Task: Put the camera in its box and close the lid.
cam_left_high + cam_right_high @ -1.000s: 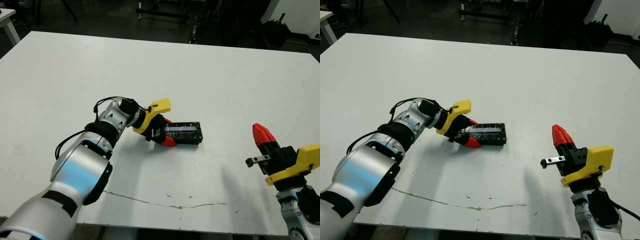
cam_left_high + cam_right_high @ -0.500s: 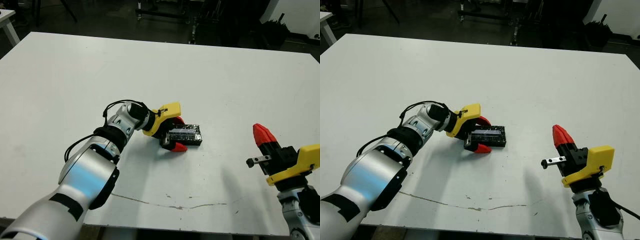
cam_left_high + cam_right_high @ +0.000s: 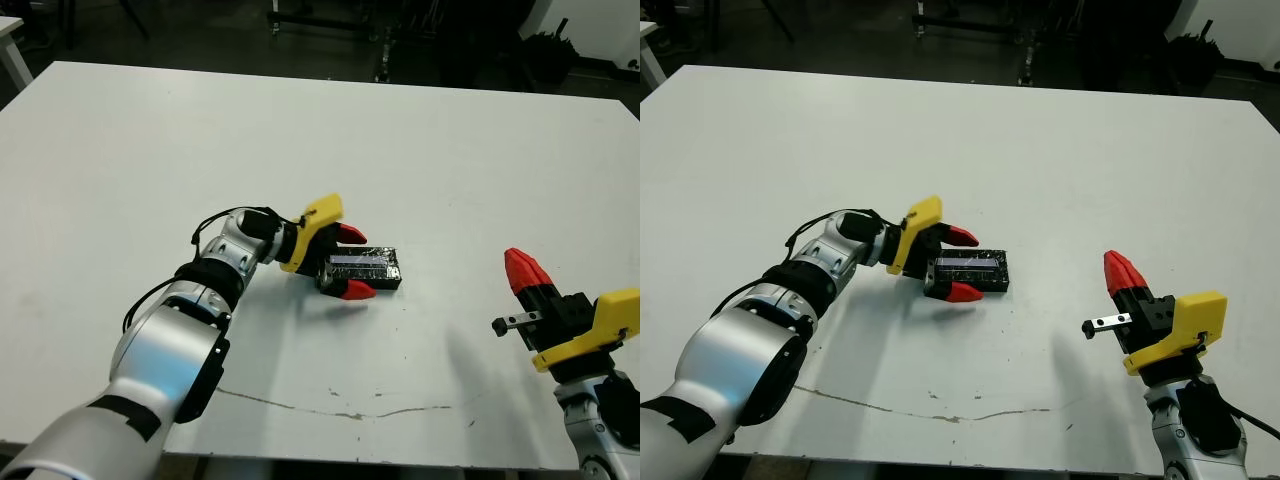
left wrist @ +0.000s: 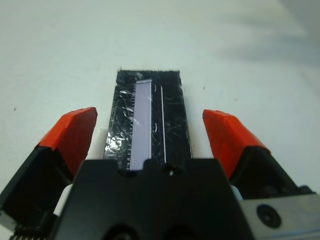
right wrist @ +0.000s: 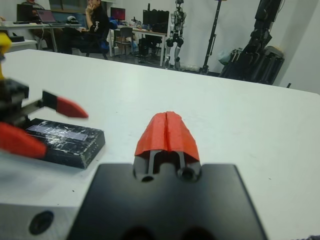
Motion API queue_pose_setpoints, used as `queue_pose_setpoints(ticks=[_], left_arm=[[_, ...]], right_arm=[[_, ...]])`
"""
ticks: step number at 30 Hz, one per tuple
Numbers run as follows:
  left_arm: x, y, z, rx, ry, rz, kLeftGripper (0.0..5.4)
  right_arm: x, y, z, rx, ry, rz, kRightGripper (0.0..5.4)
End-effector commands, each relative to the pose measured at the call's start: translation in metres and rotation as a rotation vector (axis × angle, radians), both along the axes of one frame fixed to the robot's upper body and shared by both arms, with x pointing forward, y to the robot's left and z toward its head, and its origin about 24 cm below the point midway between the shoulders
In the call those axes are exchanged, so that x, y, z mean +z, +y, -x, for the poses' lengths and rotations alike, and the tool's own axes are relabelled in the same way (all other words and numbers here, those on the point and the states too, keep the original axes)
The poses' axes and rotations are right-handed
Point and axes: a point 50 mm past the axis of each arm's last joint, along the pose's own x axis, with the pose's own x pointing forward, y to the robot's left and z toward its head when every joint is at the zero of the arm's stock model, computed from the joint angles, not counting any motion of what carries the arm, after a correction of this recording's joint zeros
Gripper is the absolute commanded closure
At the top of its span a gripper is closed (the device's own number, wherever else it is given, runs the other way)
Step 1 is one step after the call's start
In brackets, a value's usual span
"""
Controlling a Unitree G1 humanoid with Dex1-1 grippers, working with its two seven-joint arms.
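Observation:
The lid (image 3: 365, 267), black and crinkly with a pale stripe, lies flat on its box (image 5: 75, 150) at the table's middle. The camera is hidden. My left gripper (image 3: 356, 262) is open, one red fingertip on each side of the lid's left end, and neither touches it. In the left wrist view the lid (image 4: 147, 117) runs away between the spread fingers (image 4: 72, 127). My right gripper (image 3: 522, 270) hovers at the front right, well apart from the box. It is shut with nothing in it, as the right wrist view of this gripper (image 5: 166, 127) shows.
A thin dark crack (image 3: 340, 412) runs across the table near its front edge. Beyond the far edge stand dark stands and equipment (image 3: 400, 40). In the right wrist view a seated person (image 5: 95, 20) and desks show past the table.
My left gripper's fingers have spread wider around the lid's left end. The lidded box was nudged and turned slightly and now lies level again. The right arm has not moved.

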Motion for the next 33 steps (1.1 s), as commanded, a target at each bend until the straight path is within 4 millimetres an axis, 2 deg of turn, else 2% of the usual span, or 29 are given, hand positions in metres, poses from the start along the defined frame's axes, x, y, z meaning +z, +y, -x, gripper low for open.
queue_pose_setpoints(ticks=[1, 6, 12, 15, 19, 22, 28, 33], left_arm=[[0.012, 0.012, -0.006, 0.083, 0.024, 0.144, 0.01], [0.029, 0.031, -0.008, 0.173, 0.018, 0.310, 0.01], [0.053, 0.045, 0.004, 0.162, -0.035, 0.460, 0.01], [0.057, 0.052, 0.011, 0.243, -0.023, 0.549, 0.01], [0.054, 0.063, 0.025, 0.500, -0.047, 0.596, 0.01], [0.050, 0.075, 0.040, 0.714, -0.160, 0.562, 0.29], [0.030, 0.107, 0.081, 0.932, -0.405, 0.514, 1.17], [0.004, 0.121, 0.107, 1.130, -0.473, 0.415, 1.92]], right_arm=[[-0.002, -0.003, 0.001, -0.020, 0.009, 0.003, 5.40], [-0.002, -0.002, 0.001, -0.017, 0.000, -0.004, 5.40], [-0.003, -0.001, 0.001, -0.025, 0.002, 0.005, 5.40], [-0.003, 0.000, 0.001, -0.027, 0.001, -0.005, 5.40], [-0.003, 0.001, 0.001, -0.024, 0.001, -0.011, 5.40], [-0.003, 0.001, 0.001, -0.031, -0.005, -0.022, 5.40], [-0.002, 0.005, -0.002, -0.057, -0.033, -0.043, 5.40], [-0.003, 0.012, -0.005, -0.078, -0.060, -0.085, 5.40]])
